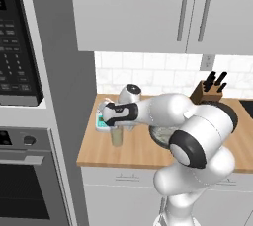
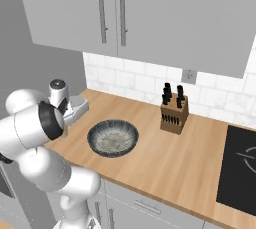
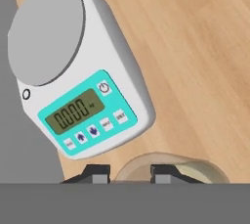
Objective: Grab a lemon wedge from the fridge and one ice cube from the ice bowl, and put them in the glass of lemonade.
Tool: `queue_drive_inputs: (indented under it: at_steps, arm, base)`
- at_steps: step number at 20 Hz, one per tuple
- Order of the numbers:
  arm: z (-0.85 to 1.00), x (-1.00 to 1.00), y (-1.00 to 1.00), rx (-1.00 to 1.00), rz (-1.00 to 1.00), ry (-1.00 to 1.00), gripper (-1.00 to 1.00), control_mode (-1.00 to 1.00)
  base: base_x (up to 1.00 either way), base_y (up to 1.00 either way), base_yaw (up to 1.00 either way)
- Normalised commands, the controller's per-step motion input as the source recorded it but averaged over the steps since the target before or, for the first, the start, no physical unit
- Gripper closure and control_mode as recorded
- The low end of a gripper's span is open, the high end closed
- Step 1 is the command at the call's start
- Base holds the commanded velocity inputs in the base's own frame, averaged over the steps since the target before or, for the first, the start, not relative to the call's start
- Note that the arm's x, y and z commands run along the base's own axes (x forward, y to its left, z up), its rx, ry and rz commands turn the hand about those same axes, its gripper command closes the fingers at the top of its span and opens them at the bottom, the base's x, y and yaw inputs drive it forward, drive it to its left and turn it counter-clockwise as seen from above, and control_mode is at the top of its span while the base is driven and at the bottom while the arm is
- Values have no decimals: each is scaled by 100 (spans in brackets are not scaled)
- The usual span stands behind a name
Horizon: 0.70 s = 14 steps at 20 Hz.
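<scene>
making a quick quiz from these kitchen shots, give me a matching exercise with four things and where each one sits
Things:
1. glass of lemonade
2. ice bowl
3. knife block
4. kitchen scale

Places:
A. near the tiled wall, right of the bowl
B. directly under the gripper
C. middle of the wooden counter, dark rim, speckled inside
D. at the counter's left end, beside the glass

Pairs: 1-B, 2-C, 3-A, 4-D

Left base view looks forward and down from behind the arm at the worktop (image 1: 133, 153); right base view shares its ice bowl (image 2: 113, 137) from the opposite side; hand view faces straight down, close over the kitchen scale (image 3: 78, 66).
</scene>
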Motion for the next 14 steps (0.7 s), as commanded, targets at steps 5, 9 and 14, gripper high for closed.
queue_drive_inputs:
  at_steps: [5, 9, 14]
  arm:
    - [0, -23, 0, 0, 0, -12, -100, -100]
    - [0, -14, 0, 0, -1, -11, -100, -100]
    - [4, -9, 0, 0, -2, -7, -100, -100]
  base:
    - [0, 0, 0]
    - [0, 0, 0]
    - [0, 0, 0]
